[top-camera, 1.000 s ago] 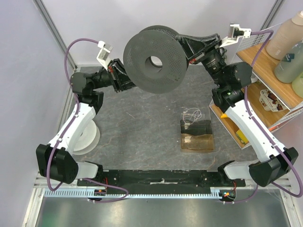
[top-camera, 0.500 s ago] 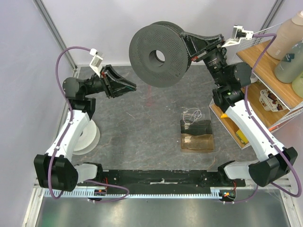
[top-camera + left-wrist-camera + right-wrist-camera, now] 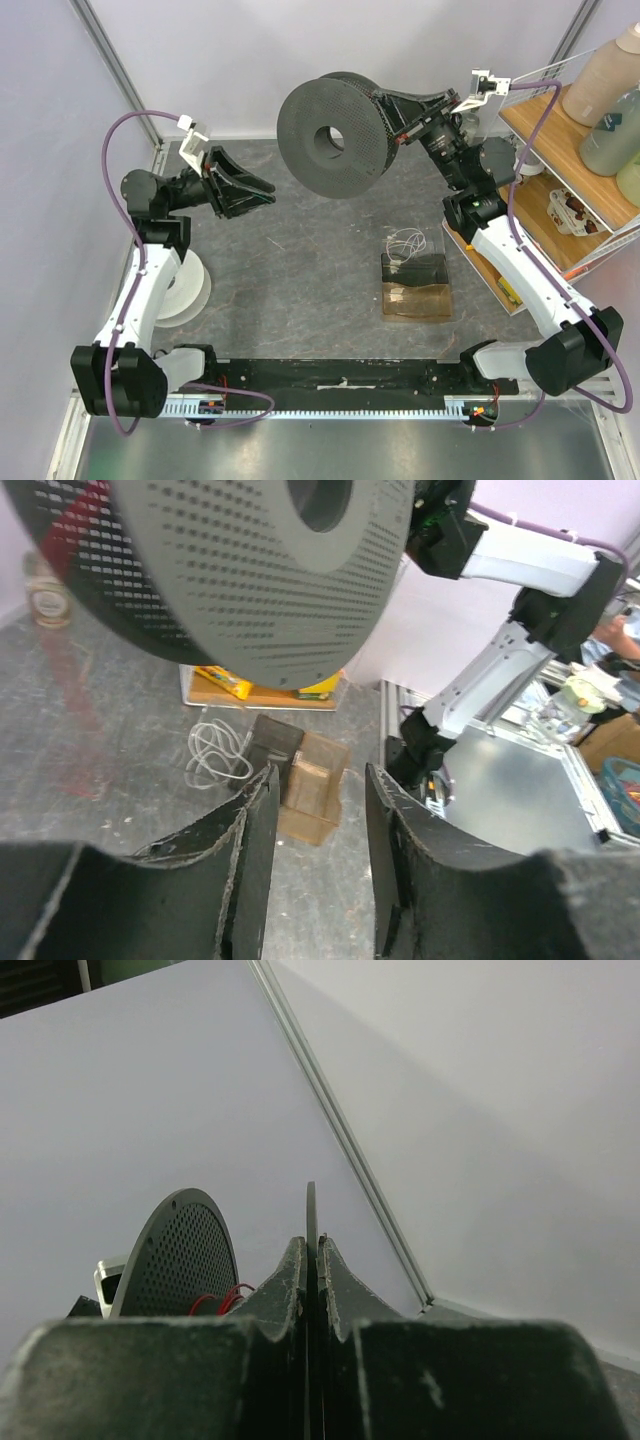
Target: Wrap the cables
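Grey table [image 3: 300, 270] below a dark perforated spool [image 3: 330, 135] held aloft, one flange edge clamped in the right gripper [image 3: 312, 1260]; red wire [image 3: 222, 1301] lies between the spool's flanges; the left gripper [image 3: 266, 190], spread and empty, hangs apart from the spool.

Thin red wire [image 3: 215, 1303] on a dark spool [image 3: 330, 135]
It is curling up between the spool's two round sides and peeking through the little holes.
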Controlling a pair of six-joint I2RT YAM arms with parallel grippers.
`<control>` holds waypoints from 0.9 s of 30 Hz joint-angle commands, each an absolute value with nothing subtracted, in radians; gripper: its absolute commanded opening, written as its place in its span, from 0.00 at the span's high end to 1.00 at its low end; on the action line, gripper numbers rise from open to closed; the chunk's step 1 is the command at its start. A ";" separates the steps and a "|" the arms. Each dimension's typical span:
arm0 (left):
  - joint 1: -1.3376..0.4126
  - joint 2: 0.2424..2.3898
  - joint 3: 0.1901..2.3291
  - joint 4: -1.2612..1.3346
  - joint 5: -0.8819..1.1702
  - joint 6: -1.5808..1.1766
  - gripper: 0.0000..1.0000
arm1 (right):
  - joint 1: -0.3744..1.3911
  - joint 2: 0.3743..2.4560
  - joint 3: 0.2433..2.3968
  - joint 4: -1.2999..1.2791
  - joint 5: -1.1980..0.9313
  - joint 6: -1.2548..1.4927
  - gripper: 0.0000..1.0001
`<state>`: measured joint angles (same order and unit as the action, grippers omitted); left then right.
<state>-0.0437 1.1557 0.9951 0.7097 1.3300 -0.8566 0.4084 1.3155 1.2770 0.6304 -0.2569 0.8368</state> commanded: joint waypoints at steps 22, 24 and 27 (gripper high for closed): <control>0.051 1.195 1.043 -0.042 1.318 0.468 0.19 | 0.407 1.318 1.574 0.744 -0.377 0.845 1.00; 0.048 1.196 1.017 0.068 1.286 0.405 0.20 | 0.408 1.338 1.603 0.738 -0.354 0.848 1.00; 0.031 1.212 0.980 0.181 1.292 0.307 0.19 | 0.411 1.368 1.646 0.735 -0.342 0.876 1.00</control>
